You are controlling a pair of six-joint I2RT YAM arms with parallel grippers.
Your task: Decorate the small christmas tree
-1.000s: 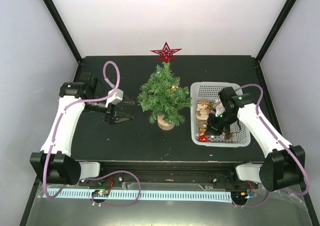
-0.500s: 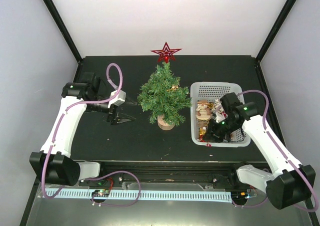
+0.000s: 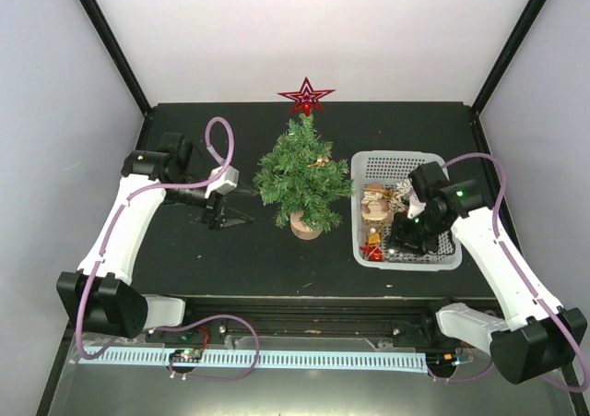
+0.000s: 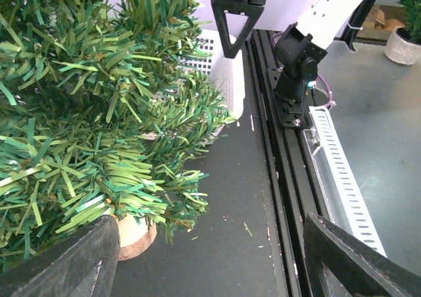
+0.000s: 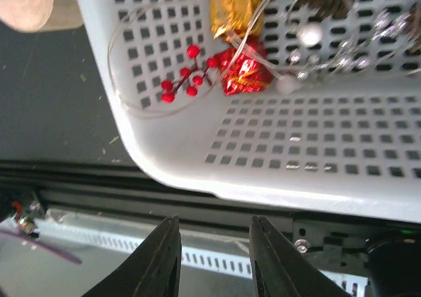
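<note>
right gripper narrowly parted, nothing gripped | white basket ahead of its fingers: red berry sprig, red foil sweet, gold foil sweet contained | left gripper spread wide, empty, small christmas tree ahead-left

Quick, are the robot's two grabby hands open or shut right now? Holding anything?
Left end effector: open, holding nothing.
Right end effector: partly open, holding nothing.

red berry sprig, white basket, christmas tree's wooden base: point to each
red berry sprig (image 5: 187,73), right wrist view, on the middle berries.
white basket (image 5: 164,145), right wrist view, on its bare corner wall.
wooden base (image 3: 306,225), top external view, on the stump below the branches.
</note>
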